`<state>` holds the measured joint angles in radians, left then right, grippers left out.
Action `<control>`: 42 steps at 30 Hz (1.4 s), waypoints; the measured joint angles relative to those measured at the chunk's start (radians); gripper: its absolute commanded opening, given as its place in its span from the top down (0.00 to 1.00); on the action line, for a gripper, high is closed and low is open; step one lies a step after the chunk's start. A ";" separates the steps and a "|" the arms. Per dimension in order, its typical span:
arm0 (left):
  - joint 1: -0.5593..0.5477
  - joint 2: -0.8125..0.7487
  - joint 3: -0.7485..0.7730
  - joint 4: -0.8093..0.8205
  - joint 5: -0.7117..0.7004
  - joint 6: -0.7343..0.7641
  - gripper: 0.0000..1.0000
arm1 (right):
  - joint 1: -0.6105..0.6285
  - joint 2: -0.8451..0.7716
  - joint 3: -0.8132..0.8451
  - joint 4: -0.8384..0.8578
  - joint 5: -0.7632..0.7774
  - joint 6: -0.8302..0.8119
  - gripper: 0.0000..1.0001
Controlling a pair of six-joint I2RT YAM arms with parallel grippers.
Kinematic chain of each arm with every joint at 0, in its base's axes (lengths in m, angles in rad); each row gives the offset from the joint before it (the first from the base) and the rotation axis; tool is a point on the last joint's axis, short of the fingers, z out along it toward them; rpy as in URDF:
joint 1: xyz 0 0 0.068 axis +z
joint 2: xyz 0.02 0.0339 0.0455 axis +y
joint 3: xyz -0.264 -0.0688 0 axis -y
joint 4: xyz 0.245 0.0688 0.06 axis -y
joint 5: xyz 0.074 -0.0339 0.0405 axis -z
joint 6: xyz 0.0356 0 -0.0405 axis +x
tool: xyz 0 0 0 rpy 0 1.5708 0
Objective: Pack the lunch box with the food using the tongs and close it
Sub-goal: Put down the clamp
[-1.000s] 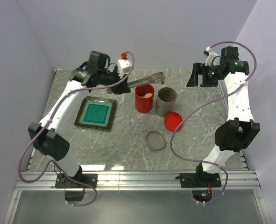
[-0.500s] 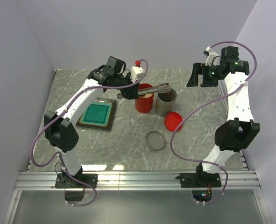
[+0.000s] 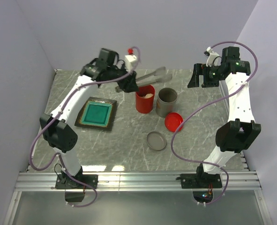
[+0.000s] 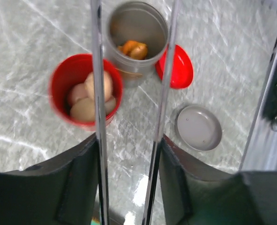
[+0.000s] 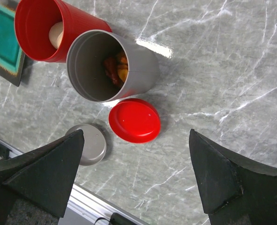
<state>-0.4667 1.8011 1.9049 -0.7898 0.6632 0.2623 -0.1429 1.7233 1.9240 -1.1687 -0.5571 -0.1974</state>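
Observation:
The red lunch box point(image 3: 145, 98) stands upright and uncovered, with pale egg-like food point(image 4: 89, 98) inside it; its round red lid point(image 3: 173, 122) lies on the table beside it. My left gripper point(image 3: 130, 84) hovers behind the lunch box, shut on the grey metal tongs point(image 3: 152, 73). In the left wrist view my left gripper point(image 4: 129, 145) presses both fingers against the tongs point(image 4: 97, 70), whose two arms stand apart with nothing between them. My right gripper point(image 3: 199, 76) hangs open high at the back right; in its own view the right gripper point(image 5: 136, 136) holds nothing.
A grey metal cylinder point(image 3: 167, 102) holding orange and red food pieces point(image 4: 133, 48) stands right of the lunch box. Its grey lid point(image 3: 156, 140) lies nearer the front. A dark square tray point(image 3: 97, 113) with a teal inside sits to the left.
My left gripper reached over the two containers with the tongs, then drew back toward the far side. The tongs' arms have spread apart. The right arm has not moved.

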 measured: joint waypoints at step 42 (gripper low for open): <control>0.676 -0.283 -0.997 0.170 -0.195 0.305 0.23 | 0.000 -0.042 -0.113 0.007 -0.012 -0.039 0.00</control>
<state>0.2089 1.5185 0.9077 -0.6197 0.4683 0.5674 -0.1429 1.6814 1.8107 -1.1614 -0.5694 -0.2363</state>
